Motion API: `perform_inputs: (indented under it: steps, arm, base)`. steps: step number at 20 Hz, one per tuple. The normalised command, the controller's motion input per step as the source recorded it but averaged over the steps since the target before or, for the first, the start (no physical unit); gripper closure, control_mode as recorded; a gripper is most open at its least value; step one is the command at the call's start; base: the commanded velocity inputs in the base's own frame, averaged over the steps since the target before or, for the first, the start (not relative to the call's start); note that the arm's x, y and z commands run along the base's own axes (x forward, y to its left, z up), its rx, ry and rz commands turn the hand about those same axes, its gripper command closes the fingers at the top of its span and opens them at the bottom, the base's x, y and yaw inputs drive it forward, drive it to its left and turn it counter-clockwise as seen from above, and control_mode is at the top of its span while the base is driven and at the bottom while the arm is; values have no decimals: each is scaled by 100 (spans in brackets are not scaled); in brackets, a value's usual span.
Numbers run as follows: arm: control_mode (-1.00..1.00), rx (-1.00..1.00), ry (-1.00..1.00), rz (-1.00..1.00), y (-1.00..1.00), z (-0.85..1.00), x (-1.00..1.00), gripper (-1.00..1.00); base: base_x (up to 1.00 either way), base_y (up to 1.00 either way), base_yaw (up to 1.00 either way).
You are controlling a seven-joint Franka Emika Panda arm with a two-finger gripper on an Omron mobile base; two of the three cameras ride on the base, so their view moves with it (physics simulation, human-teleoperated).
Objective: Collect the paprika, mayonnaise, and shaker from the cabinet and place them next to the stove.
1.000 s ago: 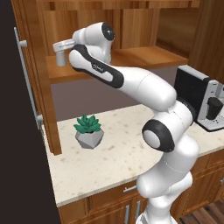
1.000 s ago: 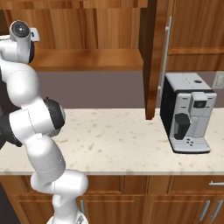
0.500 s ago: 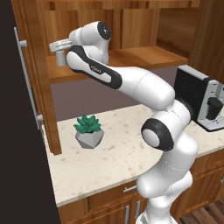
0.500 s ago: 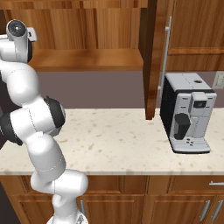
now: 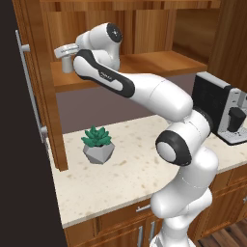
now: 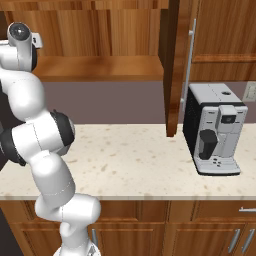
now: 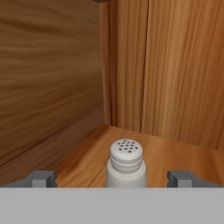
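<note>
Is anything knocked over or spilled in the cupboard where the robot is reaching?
No, nothing stands out. The shaker stands upright on the cabinet shelf, nothing spilled around it. The pincer is open, one fingertip on each side of it, not touching.

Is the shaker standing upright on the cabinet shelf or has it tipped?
Upright. In the hand view the shaker stands on the wooden shelf with its perforated top up, between the spread fingertips of the gripper.

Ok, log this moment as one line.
phase: reach | gripper: open, straddling shaker | shaker: upright on cabinet shelf
</note>
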Motion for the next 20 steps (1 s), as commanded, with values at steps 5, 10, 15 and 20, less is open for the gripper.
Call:
perform_inputs:
  steps: [5, 10, 15, 20]
  arm:
    - [-100, 0, 1, 0, 0, 0, 0, -100]
    - [-100, 0, 0, 0, 0, 0, 0, -100]
    - [-100, 0, 3, 0, 0, 0, 0, -100]
    - [-100, 0, 6, 0, 0, 0, 14, -100]
  base:
    - [0, 0, 0]
    - [0, 0, 0]
    - [0, 0, 0]
    - [0, 0, 0]
